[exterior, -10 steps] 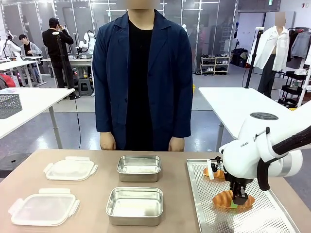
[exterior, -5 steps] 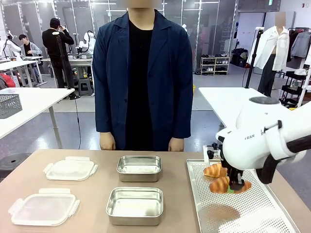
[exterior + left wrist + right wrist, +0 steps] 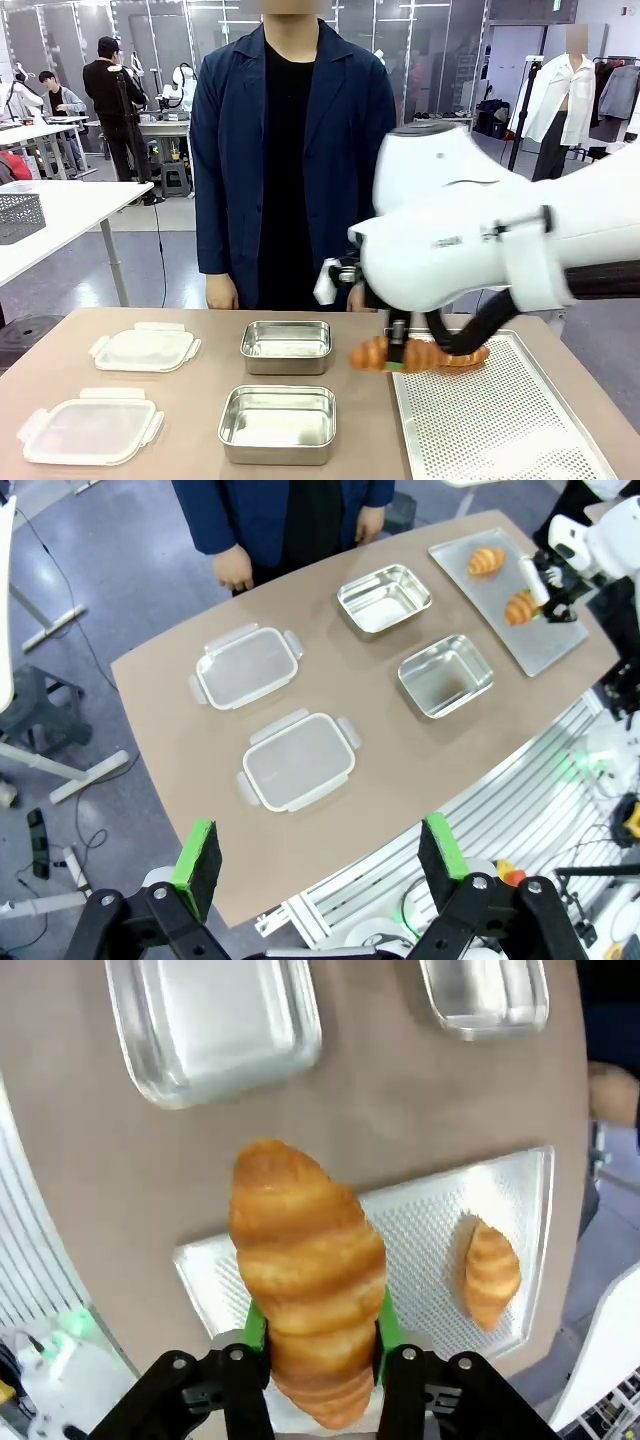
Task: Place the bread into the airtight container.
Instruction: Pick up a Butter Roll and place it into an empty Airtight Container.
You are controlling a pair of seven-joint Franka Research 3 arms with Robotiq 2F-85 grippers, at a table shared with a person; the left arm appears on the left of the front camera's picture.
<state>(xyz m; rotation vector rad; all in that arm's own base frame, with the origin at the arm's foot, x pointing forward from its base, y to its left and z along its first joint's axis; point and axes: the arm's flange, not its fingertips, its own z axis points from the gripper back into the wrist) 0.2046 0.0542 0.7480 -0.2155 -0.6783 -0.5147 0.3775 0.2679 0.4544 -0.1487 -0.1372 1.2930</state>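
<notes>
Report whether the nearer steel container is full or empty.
Empty. The nearer steel container shows a bare metal floor; the croissant is clamped in the right gripper, outside it.

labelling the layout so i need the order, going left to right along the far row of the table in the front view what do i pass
clear lid → steel container → croissant held in the right gripper

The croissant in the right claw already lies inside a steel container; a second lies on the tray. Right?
No. The right wrist view shows the croissant held up in the right claw, outside both containers. The second one does lie on the tray.
</notes>
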